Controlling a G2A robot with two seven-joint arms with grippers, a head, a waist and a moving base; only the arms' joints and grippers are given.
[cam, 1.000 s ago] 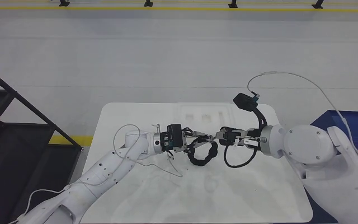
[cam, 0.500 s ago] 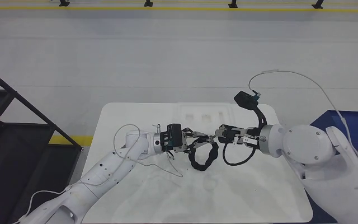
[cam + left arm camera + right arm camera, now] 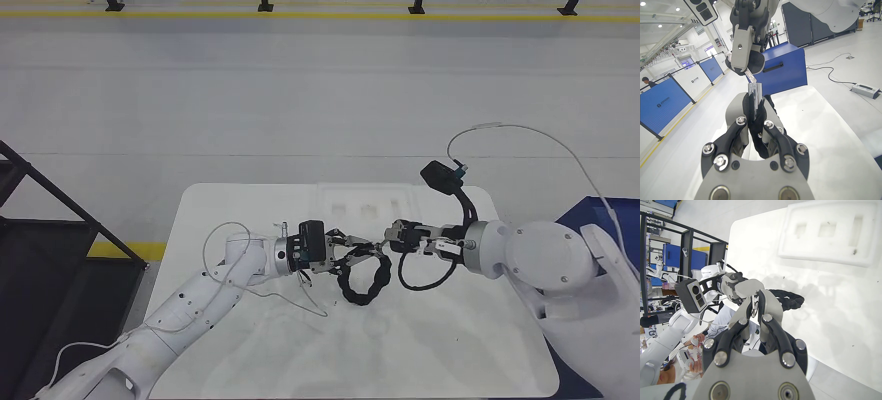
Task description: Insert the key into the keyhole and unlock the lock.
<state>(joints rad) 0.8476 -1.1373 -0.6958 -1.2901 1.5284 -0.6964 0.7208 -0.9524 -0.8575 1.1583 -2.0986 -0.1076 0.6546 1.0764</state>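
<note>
Step 1, insertion: L jaws clamped on lock (image 3: 754, 93), R jaws clamped on key (image 3: 750, 75), tip meeting lock's end just beyond L jaws. Next: straight push in, then twist.

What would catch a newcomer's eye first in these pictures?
Two grippers meet above the white table: the right gripper pinches a key, its tip at the end of the chrome lock cylinder clamped by the left gripper. The lock's black cable loops out beside them.
</note>
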